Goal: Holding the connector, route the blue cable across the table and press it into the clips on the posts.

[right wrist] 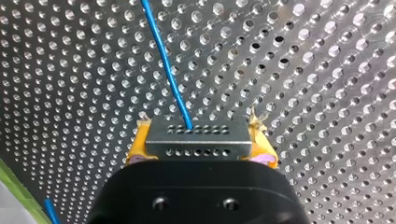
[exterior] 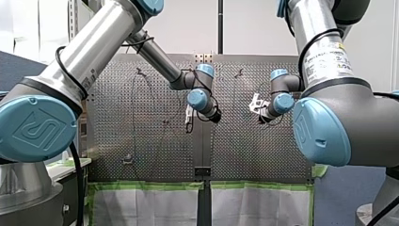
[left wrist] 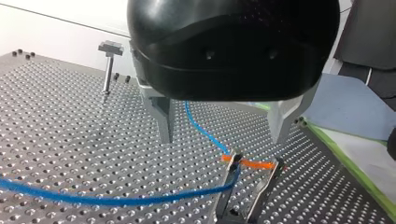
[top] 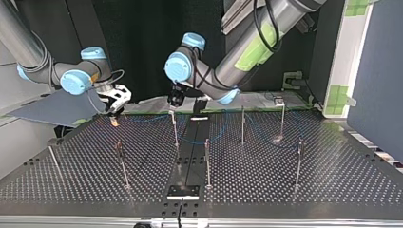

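Slack is worrying me: right jaws are pinching the grey drilled metal connector, left jaws spread above the thin blue cable; unguided, it could snag.

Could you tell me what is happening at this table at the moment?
My right end effector is shut on the grey connector, and the blue cable leads out of it over the perforated table. My left end effector is open and hovers above the cable, just short of a clip where the cable seems to be seated. More posts stand across the table.
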You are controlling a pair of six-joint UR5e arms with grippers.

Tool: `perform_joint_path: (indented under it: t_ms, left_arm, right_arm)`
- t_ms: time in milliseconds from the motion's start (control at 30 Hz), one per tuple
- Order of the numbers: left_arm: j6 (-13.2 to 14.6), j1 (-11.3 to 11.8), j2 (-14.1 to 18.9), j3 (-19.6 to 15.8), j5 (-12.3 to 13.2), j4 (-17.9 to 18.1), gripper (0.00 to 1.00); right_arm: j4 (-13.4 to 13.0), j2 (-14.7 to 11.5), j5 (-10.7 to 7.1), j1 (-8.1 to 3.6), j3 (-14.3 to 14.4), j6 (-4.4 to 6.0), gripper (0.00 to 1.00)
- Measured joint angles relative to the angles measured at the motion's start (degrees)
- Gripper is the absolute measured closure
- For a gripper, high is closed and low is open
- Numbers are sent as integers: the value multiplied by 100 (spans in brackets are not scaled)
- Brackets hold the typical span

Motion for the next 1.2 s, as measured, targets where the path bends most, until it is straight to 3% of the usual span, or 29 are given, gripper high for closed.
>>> perform_joint_path:
  t_ms: [167, 433, 767, 967, 1200]
  left_arm:
    - [-122, -138, -1, 24, -88, 93, 0]
    - [-555, -570, -168, 401, -505, 480, 0]
    - [-1069, -1036, -666, 915, -1020, 314, 0]
    - [-1354, -1093, -983, 1233, -1337, 219, 0]
    - [-1459, -1043, -1340, 1589, -1693, 161, 0]
  right_arm:
    - [0, 0, 0, -1, 0, -2, 100]
    - [5, -1, -12, -29, -3, -3, 100]
    - [152, -31, -18, -185, -97, -2, 100]
    - [295, -60, -31, -225, -114, -5, 100]
    - [398, -73, -43, -250, -115, -48, 100]
